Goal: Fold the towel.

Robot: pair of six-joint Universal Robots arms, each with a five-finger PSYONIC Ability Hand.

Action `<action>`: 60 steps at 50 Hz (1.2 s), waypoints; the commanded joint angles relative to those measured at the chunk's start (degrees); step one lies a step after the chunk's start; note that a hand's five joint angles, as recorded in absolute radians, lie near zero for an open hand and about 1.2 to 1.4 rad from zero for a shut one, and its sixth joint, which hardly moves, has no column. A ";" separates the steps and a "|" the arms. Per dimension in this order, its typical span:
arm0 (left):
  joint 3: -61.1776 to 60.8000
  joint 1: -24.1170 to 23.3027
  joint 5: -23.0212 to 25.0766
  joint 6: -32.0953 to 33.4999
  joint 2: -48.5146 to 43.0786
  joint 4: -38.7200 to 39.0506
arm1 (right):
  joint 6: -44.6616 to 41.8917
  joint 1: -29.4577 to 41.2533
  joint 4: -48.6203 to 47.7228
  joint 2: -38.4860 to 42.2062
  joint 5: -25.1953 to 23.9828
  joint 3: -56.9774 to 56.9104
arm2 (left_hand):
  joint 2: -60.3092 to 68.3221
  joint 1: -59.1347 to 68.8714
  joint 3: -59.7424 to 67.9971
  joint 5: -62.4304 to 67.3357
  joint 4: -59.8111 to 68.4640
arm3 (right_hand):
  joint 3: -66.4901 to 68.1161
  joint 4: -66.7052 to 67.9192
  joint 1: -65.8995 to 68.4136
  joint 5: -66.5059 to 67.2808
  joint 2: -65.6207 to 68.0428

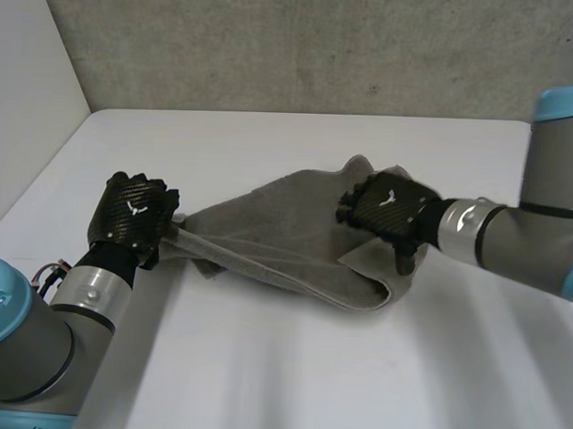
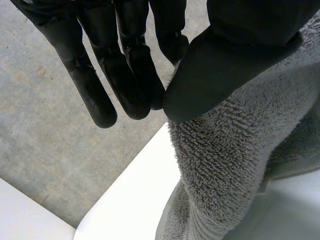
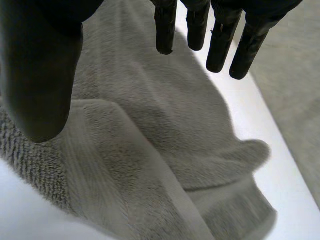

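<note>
A grey towel (image 1: 286,224) lies bunched and partly folded across the middle of the white table (image 1: 262,364). My left hand (image 1: 131,214) holds the towel's left corner, pulled out to a point. In the left wrist view the thumb of this hand (image 2: 225,65) pinches the towel (image 2: 225,165) against the fingers. My right hand (image 1: 390,207) hovers over the towel's right end, where the cloth is doubled over. In the right wrist view its fingers (image 3: 220,45) are straight and apart from the thumb, with the towel (image 3: 150,140) lying loose beneath the palm.
A grey concrete wall (image 1: 321,46) rises behind the table's far edge. A white wall (image 1: 27,92) stands along the table's left side. Bare table runs in front of the towel and behind it.
</note>
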 commanded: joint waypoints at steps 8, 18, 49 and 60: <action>-0.43 0.07 0.09 0.00 0.04 0.00 | -10.77 2.84 2.83 11.53 1.40 -6.01 | 10.21 10.78 10.25 10.54 10.19 | -0.45 0.23 -0.81 -1.42 0.86; -0.35 0.25 0.09 0.00 0.04 0.00 | -10.86 3.01 3.35 14.08 5.97 -9.00 | 10.21 10.78 10.25 10.54 10.19 | 5.44 6.11 5.08 4.47 6.75; -0.35 0.60 0.18 0.17 -0.22 0.00 | -10.15 2.05 -6.23 5.38 9.14 1.55 | 10.21 10.78 10.25 10.54 10.19 | 18.22 18.89 17.86 17.25 19.53; -0.26 0.60 0.18 0.17 -0.49 -0.09 | -10.95 0.29 -11.05 1.52 9.14 6.64 | 10.21 10.78 10.25 10.54 10.19 | 63.86 64.54 63.50 62.89 65.17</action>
